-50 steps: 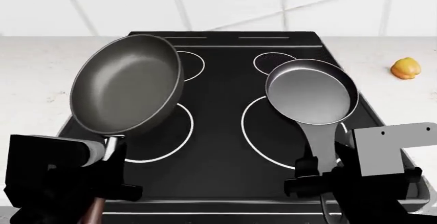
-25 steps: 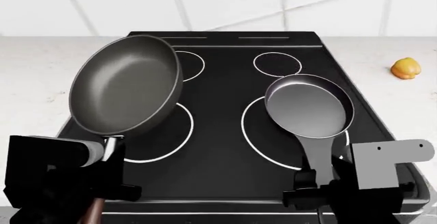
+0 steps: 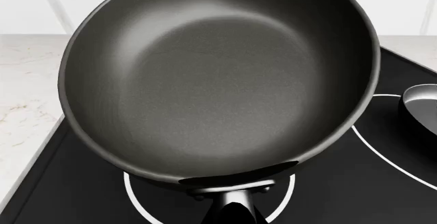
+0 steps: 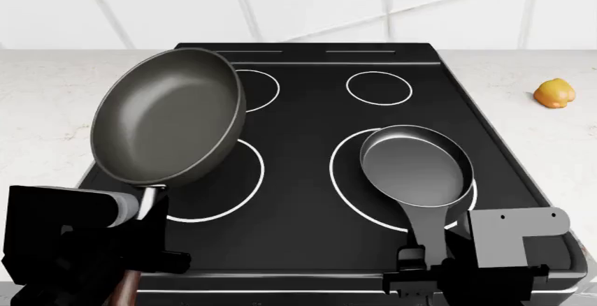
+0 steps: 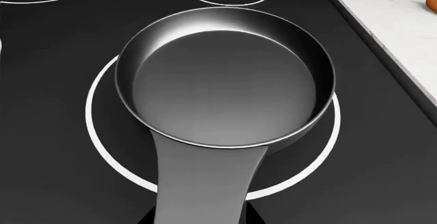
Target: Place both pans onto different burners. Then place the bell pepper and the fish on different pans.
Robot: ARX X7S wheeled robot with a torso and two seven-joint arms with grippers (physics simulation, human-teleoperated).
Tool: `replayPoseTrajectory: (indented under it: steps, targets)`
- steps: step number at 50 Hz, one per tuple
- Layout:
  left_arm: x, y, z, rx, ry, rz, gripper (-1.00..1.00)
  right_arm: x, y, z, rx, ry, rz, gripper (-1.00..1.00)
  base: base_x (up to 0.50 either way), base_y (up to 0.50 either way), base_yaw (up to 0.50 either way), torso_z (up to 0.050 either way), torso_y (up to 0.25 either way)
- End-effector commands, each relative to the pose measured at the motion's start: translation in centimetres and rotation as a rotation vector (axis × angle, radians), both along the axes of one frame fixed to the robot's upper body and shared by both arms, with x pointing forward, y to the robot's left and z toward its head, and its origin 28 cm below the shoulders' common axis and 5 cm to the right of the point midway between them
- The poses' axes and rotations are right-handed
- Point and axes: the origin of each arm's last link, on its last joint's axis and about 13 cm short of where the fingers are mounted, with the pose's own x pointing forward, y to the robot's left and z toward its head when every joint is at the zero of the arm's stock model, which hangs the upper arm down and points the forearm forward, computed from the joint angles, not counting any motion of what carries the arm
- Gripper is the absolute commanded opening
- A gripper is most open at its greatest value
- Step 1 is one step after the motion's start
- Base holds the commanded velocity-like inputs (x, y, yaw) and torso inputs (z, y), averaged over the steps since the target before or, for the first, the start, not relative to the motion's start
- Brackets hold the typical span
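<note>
Head view: both pans are held by their handles over the black glass cooktop [image 4: 308,201]; the fish is in no picture.
Left tool [image 4: 140,250]: closed on the wooden handle of the larger pan [image 4: 168,124], whose bowl is tipped up and clear of the glass.
Larger pan's place: above the front-left burner [image 4: 245,180], its long axis running from the cooktop's front-left corner toward the back.
Right tool [image 4: 420,267]: closed on the grey metal handle of the smaller pan [image 4: 415,166].
Smaller pan's place: inside the front-right burner [image 4: 347,180] ring, low and nearly level; contact with the glass is unclear.
Deciding relation: each pan lies straight ahead of its own tool, over its own burner, so I judge lowering is what remains.
Bell pepper [image 4: 554,93]: on the table past the cooktop's right edge, nearer the right arm.
</note>
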Motion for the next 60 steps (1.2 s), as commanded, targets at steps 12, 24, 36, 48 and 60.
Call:
replayPoseTrajectory:
  steps: [12, 24, 36, 48, 60]
  targets:
    - [0.1, 0.0, 0.4, 0.009, -0.021, 0.119, -1.0, 1.3, -0.3, -0.3, -0.006, -0.028, -0.026, -1.0, 0.0, 0.0, 0.0, 0.001, 0.003]
    - [0.1, 0.0, 0.3, 0.007, -0.018, 0.125, -1.0, 1.4, -0.2, -0.6, -0.004, -0.017, -0.015, -1.0, 0.0, 0.0, 0.0, 0.001, 0.002]
    - [0.1, 0.1, 0.2, 0.006, -0.015, 0.129, -1.0, 1.0, -0.1, 0.5, -0.01, -0.049, 0.007, 1.0, 0.0, 0.0, 0.0, 0.0, 0.001]
    - [0.2, 0.2, -0.2, 0.015, -0.002, 0.138, -1.0, -0.7, 0.5, 4.0, -0.033, -0.182, 0.036, 1.0, 0.0, 0.0, 0.0, 0.001, 0.001]
    - [1.8, -0.1, -0.3, 0.071, 0.035, 0.144, -1.0, -2.1, 0.1, 8.3, -0.06, -0.352, 0.018, 1.0, 0.0, 0.0, 0.0, 0.0, 0.001]
